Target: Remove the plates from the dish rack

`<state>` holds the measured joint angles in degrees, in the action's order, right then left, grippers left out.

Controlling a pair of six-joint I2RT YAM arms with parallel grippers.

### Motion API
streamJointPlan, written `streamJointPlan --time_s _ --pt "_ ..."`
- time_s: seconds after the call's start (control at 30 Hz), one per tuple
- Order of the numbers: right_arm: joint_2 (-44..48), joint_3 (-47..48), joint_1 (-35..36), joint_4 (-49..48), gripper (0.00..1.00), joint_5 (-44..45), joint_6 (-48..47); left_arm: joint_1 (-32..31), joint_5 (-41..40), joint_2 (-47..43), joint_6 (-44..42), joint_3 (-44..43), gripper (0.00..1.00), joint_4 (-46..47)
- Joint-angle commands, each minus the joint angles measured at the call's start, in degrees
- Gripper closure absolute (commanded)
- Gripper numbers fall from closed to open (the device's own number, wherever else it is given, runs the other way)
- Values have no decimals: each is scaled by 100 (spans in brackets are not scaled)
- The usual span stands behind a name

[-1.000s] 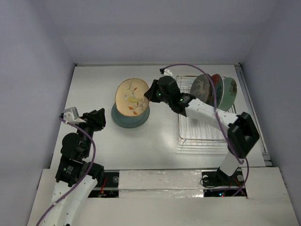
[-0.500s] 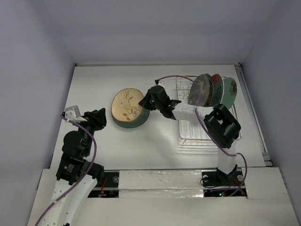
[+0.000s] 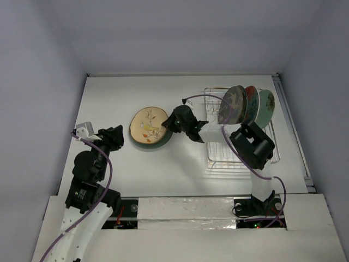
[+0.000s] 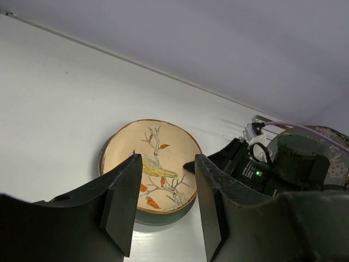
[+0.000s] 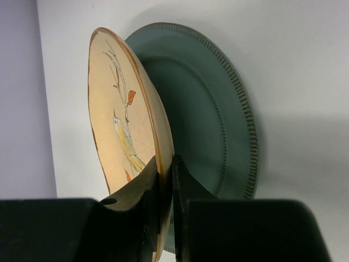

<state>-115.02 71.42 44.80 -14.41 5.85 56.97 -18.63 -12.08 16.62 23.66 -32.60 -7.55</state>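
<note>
The white surface (image 3: 109, 98) carries the dish rack (image 3: 234, 152) along its right edge, running from the far right corner towards the near edge. The rack's near part is bare wire. At the rack's far end three plates stand on edge, packed close together and leaning: a dark patterned plate (image 3: 231, 105) foremost, a red plate (image 3: 251, 100) behind it and a mint green plate (image 3: 267, 107) farthest right. Near the middle of the surface, left of the rack, a blue-grey plate (image 5: 212, 109) with a ribbed rim lies flat. The cream floral plate (image 3: 148, 124), painted with a bird on a branch, sits tilted directly over the blue-grey plate, covering most of it; whether the two touch cannot be told. The right tool (image 5: 165, 164) has its jaws drawn nearly together, pinching the rim of the cream floral plate on the side towards the rack, one finger on each face. The left tool (image 4: 167, 161) hangs near the left edge of the surface, jaws spread apart with nothing between them, facing the two plates from well apart.
</note>
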Motion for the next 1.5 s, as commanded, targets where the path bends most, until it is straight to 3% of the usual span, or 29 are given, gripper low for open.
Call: streamJointPlan --time_s 0.0,0.13,0.17,0.33,0.43,0.57,0.73,0.83,0.9,0.93,0.97,1.07,1.3,1.47 --pt "156 31 29 -984 89 31 148 -18 21 43 -28 8 60 263" --pt "156 -93 29 -793 68 170 122 -18 21 34 -19 8 60 263" --pt "164 -102 29 -704 59 223 95 -18 21 25 -19 17 60 263" --pt "287 -225 29 -362 36 443 -203 -18 21 -1 -19 8 60 263" --pt "314 -164 29 -54 33 487 -466 -18 21 -19 -19 8 60 272" --pt "498 30 29 491 21 716 -994 35 21 34 -19 25 60 272" --pt "1278 118 29 1395 20 1312 -1696 35 21 -132 -11 25 60 272" --pt "1805 170 29 2132 23 1742 -2109 35 21 -124 -10 17 59 280" --pt "2088 232 29 2591 35 2181 -2277 35 21 -115 -11 17 59 289" --pt "2428 206 29 2976 47 2689 -2400 35 21 -124 -19 25 59 281" --pt "2623 171 -49 3145 71 2885 -2445 35 21 -124 -28 26 59 289" --pt "3438 -144 -496 3594 100 3247 -2550 35 21 -168 -19 17 59 289" --pt "4628 -831 -1586 3884 100 3353 -2981 35 21 -238 -11 17 59 272" --pt "4691 -814 -2123 3990 98 3256 -3192 35 21 -212 -11 26 59 281"
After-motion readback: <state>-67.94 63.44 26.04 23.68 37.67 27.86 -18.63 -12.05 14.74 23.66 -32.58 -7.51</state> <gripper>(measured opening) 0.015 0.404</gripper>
